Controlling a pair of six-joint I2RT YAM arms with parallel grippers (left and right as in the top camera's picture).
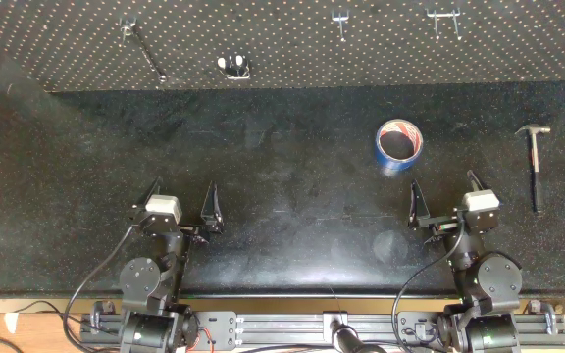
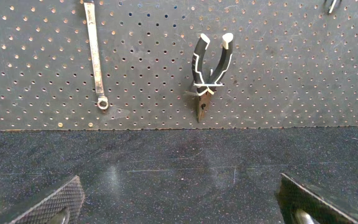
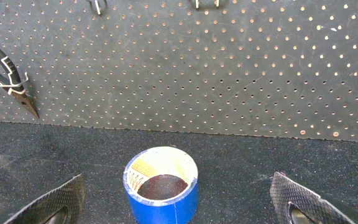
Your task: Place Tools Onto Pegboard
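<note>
Left gripper [image 1: 184,186] and right gripper [image 1: 443,181] fingers wide, empty, lower frame. Tape roll [image 1: 398,144] right of centre on worktop [image 1: 292,176], hammer [image 1: 535,167] far right. Likely risk: thin hammer handle slips in the grasp, or roll misses hook [image 1: 339,22] on pegboard [image 1: 282,44].

Beyond my right gripper's [image 3: 178,194] spread fingers [image 3: 55,202] I saw a blue tape roll [image 3: 161,185] at twelve o'clock, hung pliers [image 3: 8,74] at ten.

Ahead of the right gripper [image 1: 444,184], the tape roll [image 3: 163,208] is blue outside and cream within. Beyond the left gripper [image 1: 183,186], the pliers [image 2: 204,93] are black with white handle tips, and the wrench [image 2: 94,50] is silver. The pegboard [image 2: 291,62] is dark grey, dotted with an even grid of holes. Both grippers' fingers [image 2: 55,202] are black and cross-hatched.
</note>
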